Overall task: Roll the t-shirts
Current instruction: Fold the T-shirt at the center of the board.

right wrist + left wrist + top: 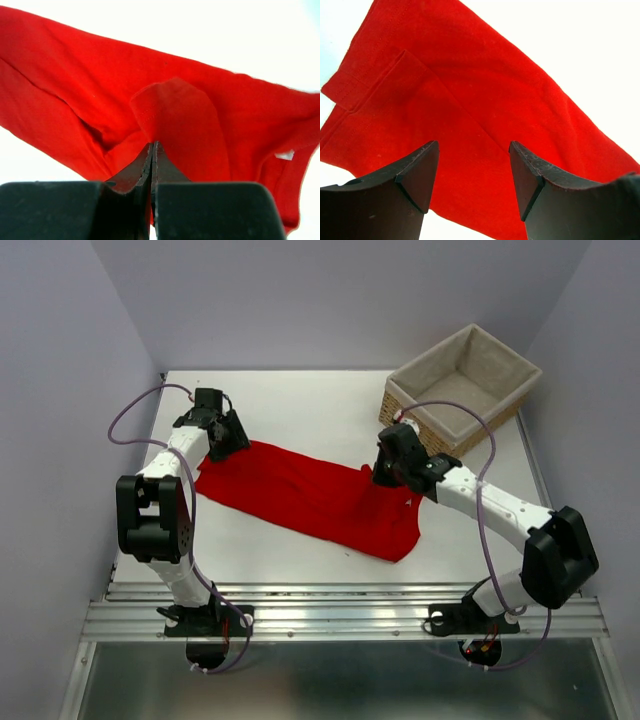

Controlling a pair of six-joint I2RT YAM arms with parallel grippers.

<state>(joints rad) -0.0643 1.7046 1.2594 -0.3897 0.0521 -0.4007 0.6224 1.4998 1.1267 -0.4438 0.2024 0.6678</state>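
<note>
White table [300,400] under plain pale walls, bearing everything. Pinching a raised fold of the red t-shirt [300,495] in the right pincer [151,150], jaws pressed together on the thin cloth, with the rest spreading flat ahead of the tips and out to both sides. Hovering the left pincer [474,165] just above the shirt's other end, jaws apart and gripping nothing, cloth lying beneath and beyond the gap. Risking a slip: catching so little soft fabric, likely losing it on any brisk pull. Risking a skewed roll too, dragging the whole shirt while the far end is lying unpinned. Reaching the right arm forward and inward, elbow bent, wrist tipping down; folding the left arm high, forearm angling down. Sitting just beyond the right pincer, clear of the cloth: wicker basket [510,355].
</note>
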